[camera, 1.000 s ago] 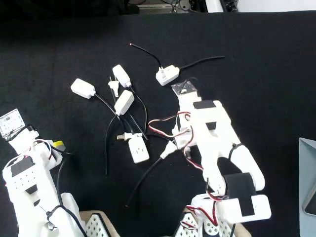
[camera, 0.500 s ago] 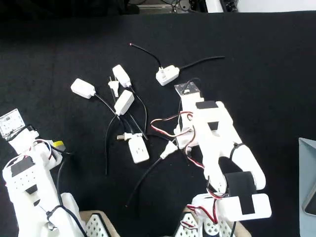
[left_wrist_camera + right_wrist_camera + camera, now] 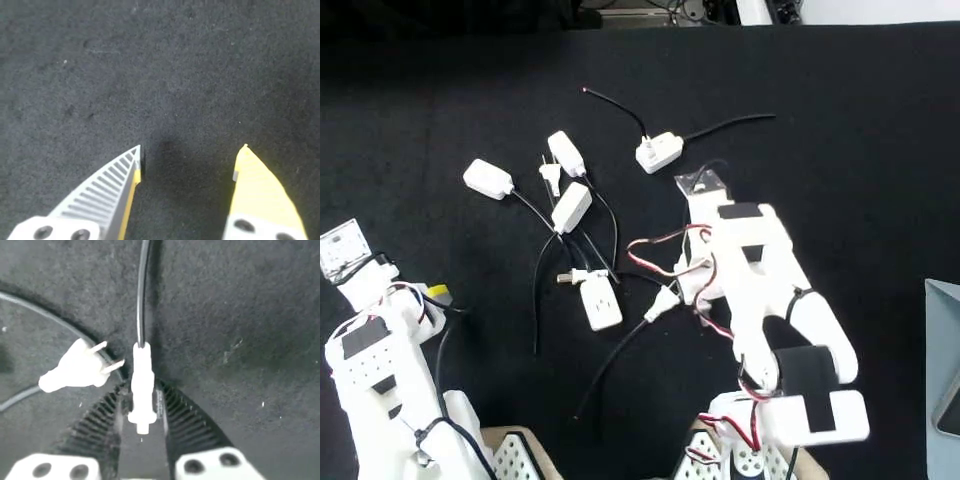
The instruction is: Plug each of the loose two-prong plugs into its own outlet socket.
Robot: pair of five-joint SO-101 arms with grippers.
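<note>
Black and matte, the counter point(image 3: 880, 150) carries several white sockets point(image 3: 571, 207) and black cords point(image 3: 610, 225) in a loose tangle near its middle. We see the right gripper point(image 3: 141, 386) with its fingers closed on a white plug point(image 3: 141, 365), whose cord runs straight away from the wrist. Just beside it lies a second plug point(image 3: 75, 371), its two prongs bare and pointing towards the held one. The left gripper point(image 3: 192, 147) hangs over bare counter, fingers spread apart.
</note>
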